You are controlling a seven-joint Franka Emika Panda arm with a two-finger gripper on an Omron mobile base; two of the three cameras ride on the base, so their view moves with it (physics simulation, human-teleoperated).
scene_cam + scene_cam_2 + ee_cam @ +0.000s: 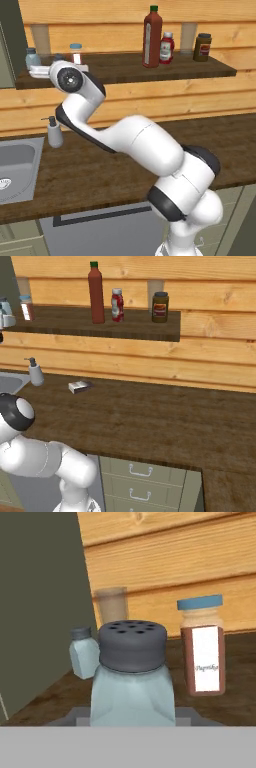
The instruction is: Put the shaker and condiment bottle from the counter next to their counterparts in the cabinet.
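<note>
Hand view: the gripper [132,722], clamped on the pale blue-grey dark-capped shaker [132,677], carries it toward its smaller-looking twin shaker [84,653] just beyond, for pairing.

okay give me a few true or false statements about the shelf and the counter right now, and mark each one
1. The tall red bottle stands on the shelf beside the short red bottle. True.
2. The gripper is open and holds nothing. False: it is shut on a shaker.
3. A second shaker stands on the shelf past the held one. True.
4. The pump dispenser lies on its side in the sink. False: it stands upright on the counter, next to the sink.
5. A small flat box lies on the counter. True.
6. The dark jar stands on the counter. False: it is on the shelf, to the right of the red bottles.
</note>
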